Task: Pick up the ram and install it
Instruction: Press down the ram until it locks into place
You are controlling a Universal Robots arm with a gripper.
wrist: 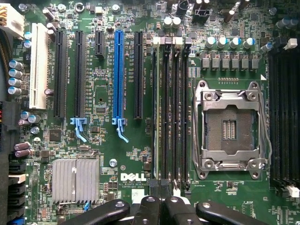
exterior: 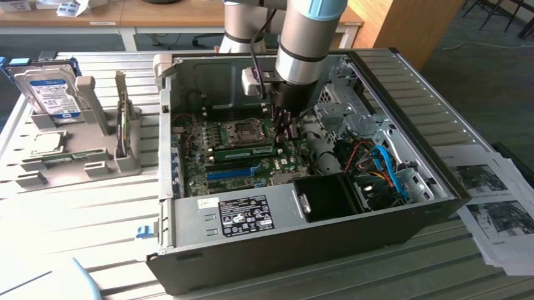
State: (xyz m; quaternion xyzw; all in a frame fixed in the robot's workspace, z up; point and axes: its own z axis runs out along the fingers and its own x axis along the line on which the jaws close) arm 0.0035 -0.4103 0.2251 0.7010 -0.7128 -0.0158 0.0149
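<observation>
Wrist view: my gripper (wrist: 159, 206), fingers together, presses directly above the ram (wrist: 165, 117), seating it in its slot.

Ram (exterior: 247, 150): thin green stick with dark chips, standing on edge in a motherboard slot beside the CPU socket, level along its length, inside the open case.
</observation>
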